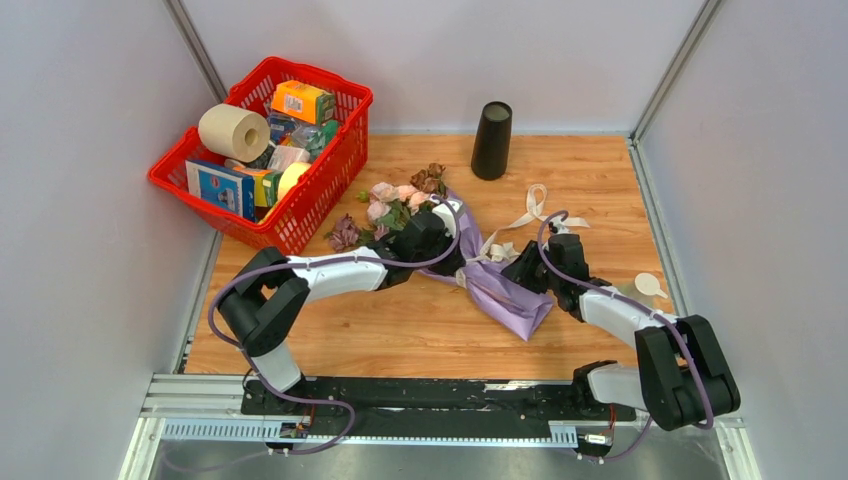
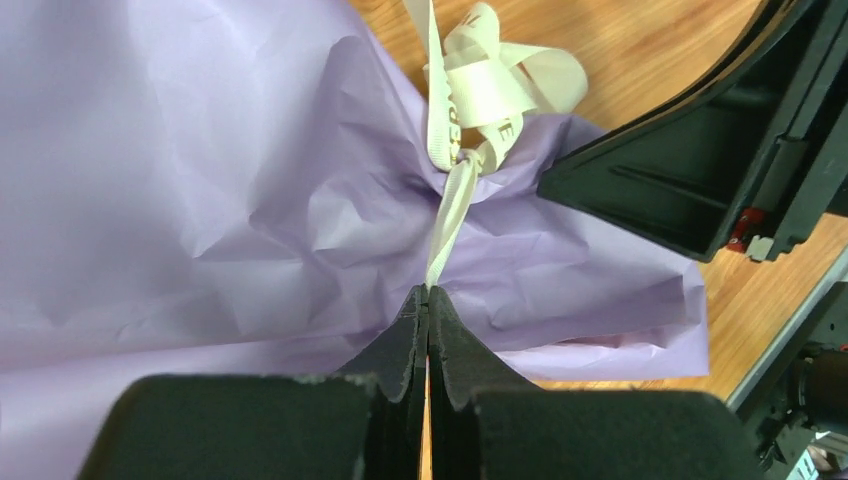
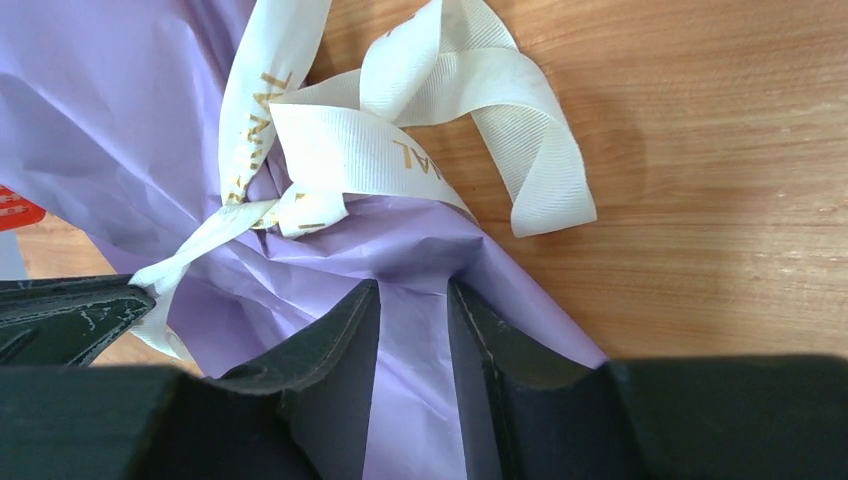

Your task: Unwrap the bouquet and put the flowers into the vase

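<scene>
**Ribbon pull: knot straight ahead of the left gripper**

The left gripper is clenched on one tail of the ribbon. The strand runs straight out from its fingertips to the knot, just ahead of them.

The right gripper sits on the opposite side of the knot. Its jaws stand part way apart with lilac paper between them. Whether they press the paper cannot be told. From these fingertips the knot lies ahead and to the left, near.

The bouquet lies flat on the table, knot not yet undone. Its long axis slants: the wrapped stem end is beside the right gripper, and the flowers are beyond the left gripper.

The vase stands upright beyond both grippers, apart from the bouquet.

The left arm is placed for the pull. The pull likely needs to run back along the strand, away from the knot, while the right gripper steadies the stem end.
</scene>
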Available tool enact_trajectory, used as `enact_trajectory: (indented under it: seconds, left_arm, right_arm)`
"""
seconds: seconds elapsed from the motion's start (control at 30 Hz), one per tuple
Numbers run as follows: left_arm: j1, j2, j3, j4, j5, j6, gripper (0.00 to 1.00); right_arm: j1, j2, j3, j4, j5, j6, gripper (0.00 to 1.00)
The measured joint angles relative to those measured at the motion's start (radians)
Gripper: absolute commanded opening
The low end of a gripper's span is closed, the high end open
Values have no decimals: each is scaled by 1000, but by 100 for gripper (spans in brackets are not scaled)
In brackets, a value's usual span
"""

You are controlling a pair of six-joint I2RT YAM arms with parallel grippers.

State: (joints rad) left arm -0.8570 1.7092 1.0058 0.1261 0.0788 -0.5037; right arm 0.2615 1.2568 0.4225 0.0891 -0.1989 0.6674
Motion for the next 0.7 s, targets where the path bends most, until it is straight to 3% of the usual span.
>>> enact_trajectory:
  seconds: [0.17,0.43,0.7]
  left_arm:
    - [0,-45,-54,-8,-17,-19,0]
    - [0,-48,-69,5,-6,-50,0]
    - [2,-48,-71,8,-9,-76,0]
  right_arm:
    - [0,-10,26,-38,-32,-47,54]
    - [0,-78,203,-149,-63,-233,61]
    - [0,72,284,-182,-181,-360,67]
